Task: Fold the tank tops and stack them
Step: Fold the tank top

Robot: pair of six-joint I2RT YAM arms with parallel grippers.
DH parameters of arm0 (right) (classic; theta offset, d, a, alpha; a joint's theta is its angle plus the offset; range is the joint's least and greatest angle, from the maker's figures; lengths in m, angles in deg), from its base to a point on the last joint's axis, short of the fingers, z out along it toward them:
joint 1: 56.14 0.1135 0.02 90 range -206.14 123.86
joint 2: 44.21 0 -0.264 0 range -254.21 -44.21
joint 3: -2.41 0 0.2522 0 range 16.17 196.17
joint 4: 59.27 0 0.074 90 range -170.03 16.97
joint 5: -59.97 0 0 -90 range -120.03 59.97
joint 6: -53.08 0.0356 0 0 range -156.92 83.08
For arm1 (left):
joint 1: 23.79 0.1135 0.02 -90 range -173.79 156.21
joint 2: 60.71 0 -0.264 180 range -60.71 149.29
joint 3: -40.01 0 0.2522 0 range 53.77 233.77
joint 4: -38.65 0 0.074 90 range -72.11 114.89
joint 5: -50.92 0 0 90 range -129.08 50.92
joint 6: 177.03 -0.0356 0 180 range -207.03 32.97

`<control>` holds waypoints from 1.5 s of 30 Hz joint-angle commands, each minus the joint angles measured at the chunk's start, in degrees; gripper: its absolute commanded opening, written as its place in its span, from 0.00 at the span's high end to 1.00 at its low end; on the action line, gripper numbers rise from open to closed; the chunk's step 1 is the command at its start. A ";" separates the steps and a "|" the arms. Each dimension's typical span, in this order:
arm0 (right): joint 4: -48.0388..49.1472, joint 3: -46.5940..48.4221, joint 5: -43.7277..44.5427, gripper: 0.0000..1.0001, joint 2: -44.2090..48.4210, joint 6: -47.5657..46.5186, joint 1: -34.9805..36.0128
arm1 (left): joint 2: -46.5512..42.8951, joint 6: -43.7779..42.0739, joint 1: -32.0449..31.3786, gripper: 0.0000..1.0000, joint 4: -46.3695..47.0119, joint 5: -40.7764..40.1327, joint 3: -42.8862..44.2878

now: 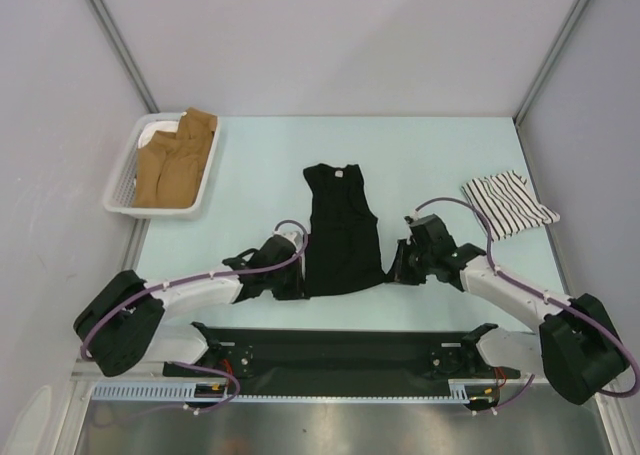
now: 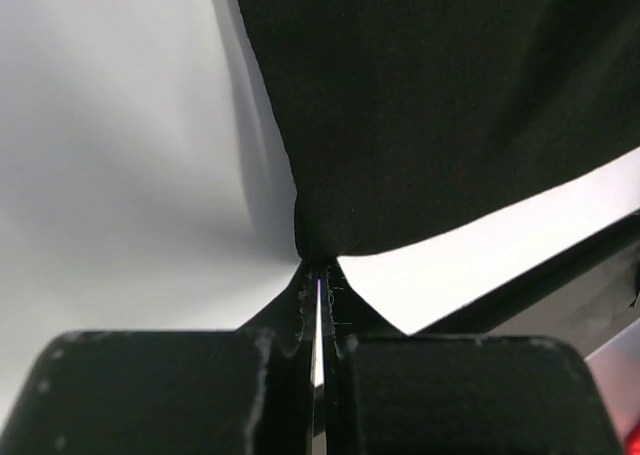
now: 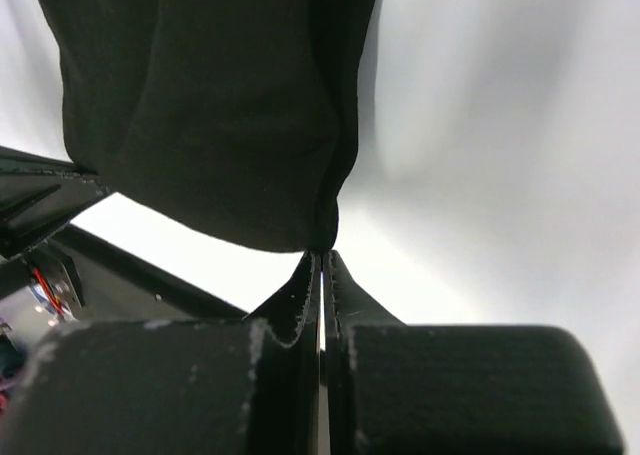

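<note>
Centrally on the worktop (image 1: pixel 260 165) lies the black tank top (image 1: pixel 340 230); left pincer (image 1: pixel 297 280) and right pincer (image 1: pixel 393 273) clamp its near hem corners, presumably for folding. Striped tank top (image 1: pixel 508 203) sits at the right edge.

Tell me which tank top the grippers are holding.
The black top: left gripper and right gripper each pinch a near corner. The striped top lies apart at right, untouched.

White link shells on left arm (image 1: pixel 195 293) and right arm (image 1: pixel 515 287), black joints, bulky black shoulder housings, purple cables (image 1: pixel 95 315) looped along both, black base plate (image 1: pixel 340 353), left claw (image 2: pixel 318 275) and right claw (image 3: pixel 322 260) matte black, edges flecked white
</note>
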 commanded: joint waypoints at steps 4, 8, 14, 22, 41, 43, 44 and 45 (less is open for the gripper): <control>-4.16 -1.97 3.95 1.00 4.59 4.19 5.28 | -4.40 3.78 -2.79 0.99 -1.36 -0.41 -1.31; -7.49 -1.01 5.80 1.00 8.02 5.86 8.18 | -7.74 4.13 -3.85 0.99 -5.13 -1.64 0.36; -13.73 3.30 8.61 1.00 13.56 5.17 8.80 | -12.49 4.04 -4.02 0.98 -11.29 -1.99 3.61; -14.72 14.19 9.07 1.00 8.82 -0.63 5.65 | -9.25 -1.13 -1.40 0.95 -19.63 -3.31 16.08; -7.24 41.53 -1.41 1.00 -20.44 -6.88 -8.16 | 12.72 -12.65 18.64 0.96 -20.18 8.37 41.21; -6.19 44.16 -2.81 1.00 -24.03 -6.79 -9.39 | 16.67 -12.92 19.70 0.96 -19.99 8.99 42.98; -6.01 45.22 -3.16 1.00 -25.19 -6.62 -9.74 | 17.90 -13.27 20.14 0.97 -19.91 9.34 43.94; -5.92 46.27 -3.77 1.00 -26.42 -6.70 -10.52 | 20.44 -13.27 21.10 0.97 -19.99 10.04 46.04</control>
